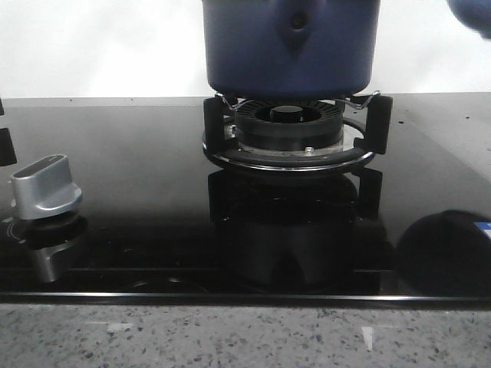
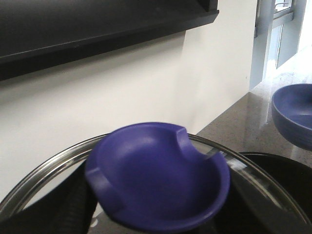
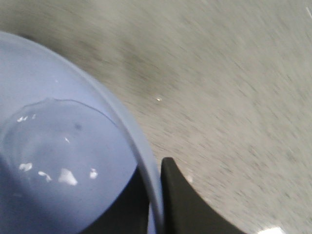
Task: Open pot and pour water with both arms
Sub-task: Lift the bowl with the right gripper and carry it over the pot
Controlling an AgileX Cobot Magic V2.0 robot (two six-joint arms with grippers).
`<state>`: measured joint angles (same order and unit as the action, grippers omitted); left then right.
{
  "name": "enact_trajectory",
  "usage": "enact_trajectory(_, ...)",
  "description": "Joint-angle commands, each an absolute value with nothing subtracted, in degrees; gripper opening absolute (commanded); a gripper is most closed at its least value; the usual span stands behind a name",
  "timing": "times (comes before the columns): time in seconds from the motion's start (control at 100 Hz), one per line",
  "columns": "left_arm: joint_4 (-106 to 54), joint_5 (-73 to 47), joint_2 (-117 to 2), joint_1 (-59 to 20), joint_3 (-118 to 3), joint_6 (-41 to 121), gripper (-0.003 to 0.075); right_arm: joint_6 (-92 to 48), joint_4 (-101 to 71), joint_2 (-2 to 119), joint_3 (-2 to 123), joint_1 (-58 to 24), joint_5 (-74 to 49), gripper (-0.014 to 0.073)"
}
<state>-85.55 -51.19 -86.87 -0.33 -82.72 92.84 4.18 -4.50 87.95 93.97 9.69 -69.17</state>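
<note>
A glossy black glass hob [image 1: 138,199] lies in a speckled stone bench [image 1: 245,337] before a white wall, a silver knob [image 1: 44,186] at its left. The dark-blue pot [image 1: 291,47] sits on the burner grate [image 1: 295,138], with the left claw [image 2: 146,222] clamped on the blue knob [image 2: 158,178] of its glass lid [image 2: 44,170], right above it. The right claw [image 3: 156,204] grips the rim of a light-blue bowl [image 3: 63,146] holding water, one black finger [image 3: 183,204] outside the rim.
</note>
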Motion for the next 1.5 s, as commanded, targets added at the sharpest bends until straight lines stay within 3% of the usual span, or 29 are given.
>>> enact_trajectory(0.0,-90.67,-51.14,-83.89,-0.16,-84.67,92.24,0.0218,3.63,-5.22,86.87,100.07,6.75,-67.35,-0.0065)
enact_trajectory(0.35,-90.67,-51.14,-83.89,-0.16,-84.67,92.24,0.0218,3.63,-5.22,92.99,111.88,-5.43,-63.63,-0.0053)
enact_trajectory(0.78,-90.67,-50.62,-83.89,-0.16,-84.67,92.24,0.0218,0.98,-5.22,94.70,112.07,-12.84,-47.09,-0.0053)
enact_trajectory(1.0,-90.67,-50.08,-83.89,-0.16,-84.67,92.24,0.0218,0.00,0.00,94.09,106.93,-15.51,-38.36,-0.0053)
enact_trajectory(1.49,-90.67,-50.08,-83.89,-0.16,-84.67,92.24,0.0218,-0.45,5.93,83.80,81.03,-16.88,1.94,-0.0053)
